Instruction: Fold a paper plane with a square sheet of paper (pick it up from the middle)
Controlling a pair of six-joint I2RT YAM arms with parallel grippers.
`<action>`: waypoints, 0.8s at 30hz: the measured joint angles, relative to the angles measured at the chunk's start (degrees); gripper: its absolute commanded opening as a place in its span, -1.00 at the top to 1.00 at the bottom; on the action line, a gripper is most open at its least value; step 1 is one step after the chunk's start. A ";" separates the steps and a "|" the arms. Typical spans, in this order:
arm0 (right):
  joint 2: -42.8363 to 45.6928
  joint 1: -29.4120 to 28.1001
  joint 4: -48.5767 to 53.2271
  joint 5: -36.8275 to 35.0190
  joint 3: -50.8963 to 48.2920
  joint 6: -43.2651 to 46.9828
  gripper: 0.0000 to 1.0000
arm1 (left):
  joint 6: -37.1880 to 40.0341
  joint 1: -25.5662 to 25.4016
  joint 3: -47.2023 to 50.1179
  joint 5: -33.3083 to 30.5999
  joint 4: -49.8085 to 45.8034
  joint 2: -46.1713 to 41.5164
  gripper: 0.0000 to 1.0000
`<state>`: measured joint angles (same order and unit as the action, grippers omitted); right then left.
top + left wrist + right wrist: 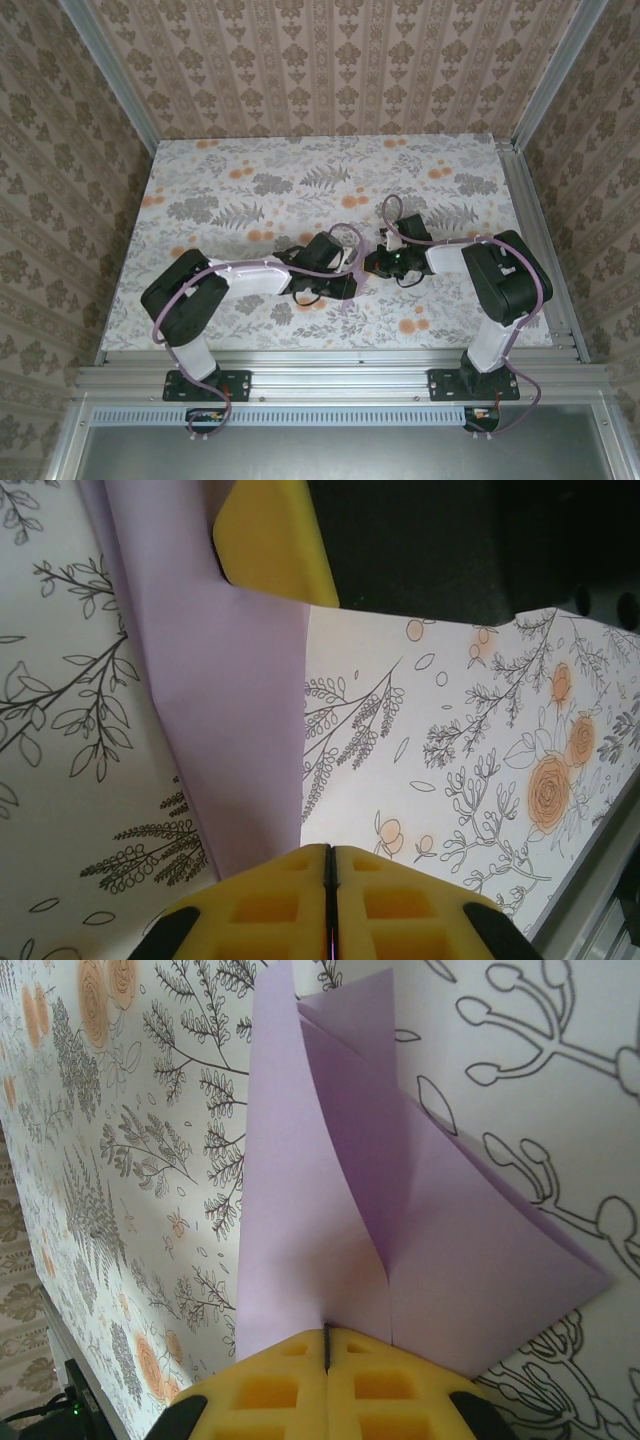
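Paper and right hand: the lilac paper [330, 1200] comes straight out of the seam between the yellow pads of the right hand [328, 1352]. The pads are pressed together on its near edge. Beyond them it opens into overlapping folded layers, with a narrow flap leaning left and a wider one spreading right to a corner.

Paper and left hand: in the left wrist view the paper runs from the left hand [330, 880] upward and to the left, with one crease slanting down it. This hand is clamped too (only a thin dark line divides its pads), and the paper meets them just left of that line.

Between the hands: a yellow pad [272, 540] of the right hand sits on the paper's far end, with black housing [450, 540] behind it, so the paper spans from one hand to the other.

Place on the surface: from above, both hands meet near the middle of the floral surface [250, 190], a little toward its near edge.

Hidden or unclear:
- From above, the arms cover most of the paper, which shows only as a pale sliver.
- The left wrist view cuts off its upper end.
- How many folds it carries is hard to read.
- Whether any part touches the surface cannot be told.
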<state>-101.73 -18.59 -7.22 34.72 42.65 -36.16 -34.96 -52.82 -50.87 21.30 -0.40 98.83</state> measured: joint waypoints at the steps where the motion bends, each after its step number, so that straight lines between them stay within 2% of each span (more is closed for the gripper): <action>1: 0.00 0.00 -0.02 0.00 0.00 0.00 1.00 | -0.04 0.00 0.50 0.24 0.63 0.22 0.80; 12: 0.35 0.02 0.20 -0.07 -0.09 -0.02 1.00 | -0.20 0.07 3.56 2.10 4.52 2.43 0.82; 16: 1.36 0.13 0.46 -0.46 -0.87 -0.55 0.89 | -0.13 0.07 4.15 2.29 5.68 2.43 0.83; 24: 9.92 0.09 2.32 0.15 -3.63 -4.48 0.85 | 0.50 0.11 5.46 2.32 7.85 2.29 0.85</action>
<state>-91.81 -18.50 -4.91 34.87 39.03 -40.64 -34.46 -52.71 -45.41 23.62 7.44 101.12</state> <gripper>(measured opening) 0.081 0.080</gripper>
